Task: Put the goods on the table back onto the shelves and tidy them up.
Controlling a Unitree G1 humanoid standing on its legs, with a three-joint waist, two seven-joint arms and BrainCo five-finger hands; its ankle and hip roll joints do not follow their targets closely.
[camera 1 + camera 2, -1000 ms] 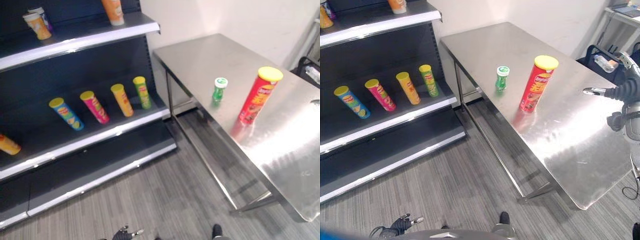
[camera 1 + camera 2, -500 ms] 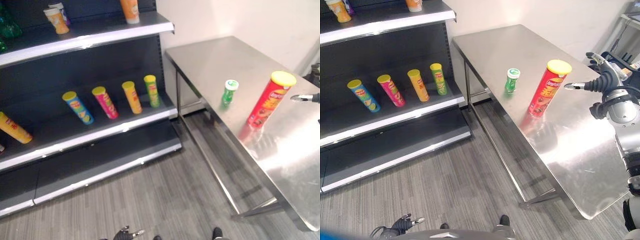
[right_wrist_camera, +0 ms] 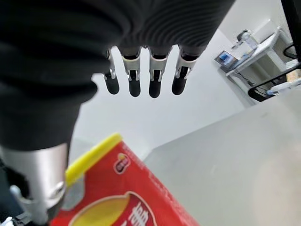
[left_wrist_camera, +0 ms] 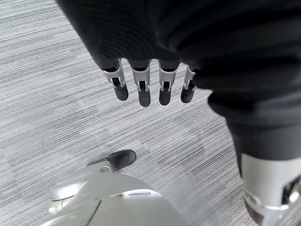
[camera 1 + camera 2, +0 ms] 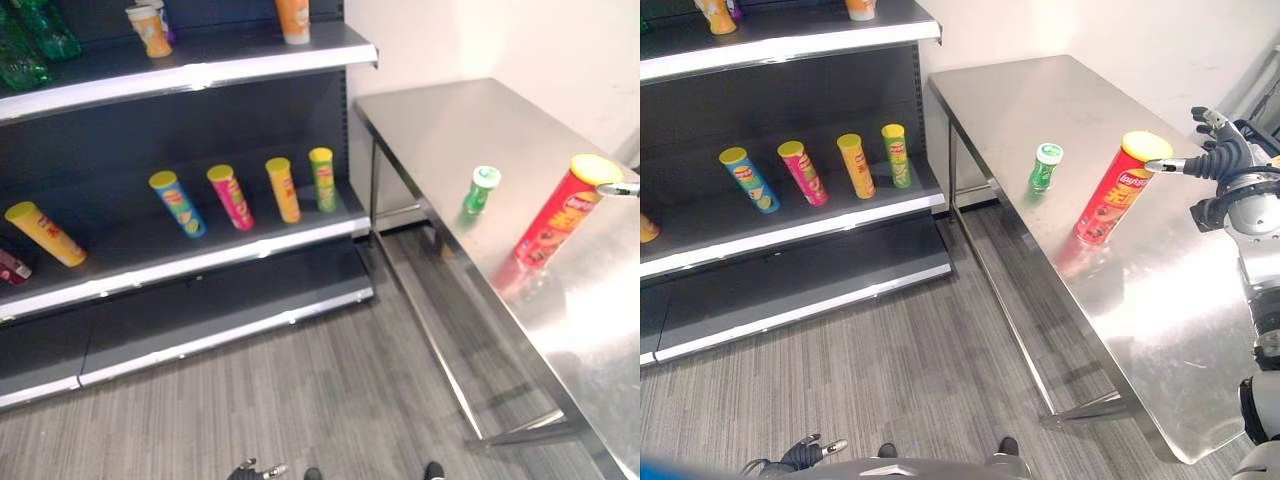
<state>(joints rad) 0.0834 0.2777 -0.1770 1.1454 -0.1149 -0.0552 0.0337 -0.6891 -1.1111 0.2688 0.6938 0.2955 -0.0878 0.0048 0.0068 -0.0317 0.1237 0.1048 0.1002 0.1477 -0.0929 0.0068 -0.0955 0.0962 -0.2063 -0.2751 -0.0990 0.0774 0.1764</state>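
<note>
A tall red chip can (image 5: pixel 1112 192) with a yellow lid stands upright on the steel table (image 5: pixel 1040 95). A small green bottle (image 5: pixel 1044 167) with a white cap stands to its left. My right hand (image 5: pixel 1228 162) hovers open just right of the can's lid, one fingertip (image 5: pixel 620 188) reaching its rim. In the right wrist view the fingers (image 3: pixel 141 77) are straight, with the red can (image 3: pixel 127 193) close beside the thumb. My left hand (image 5: pixel 800 455) hangs low over the floor, fingers (image 4: pixel 141 89) straight and holding nothing.
A dark shelf unit (image 5: pixel 790 232) stands left of the table. Its middle shelf holds blue (image 5: pixel 744 178), pink (image 5: pixel 802 172), orange (image 5: pixel 855 165) and green (image 5: pixel 896 155) chip cans. A yellow can (image 5: pixel 44 232) stands further left. Cups (image 5: pixel 150 30) and green bottles (image 5: pixel 30 40) sit on the upper shelf.
The camera has turned left, so the whole scene sits further right. My right hand has come in from the right up to the red can's lid.
</note>
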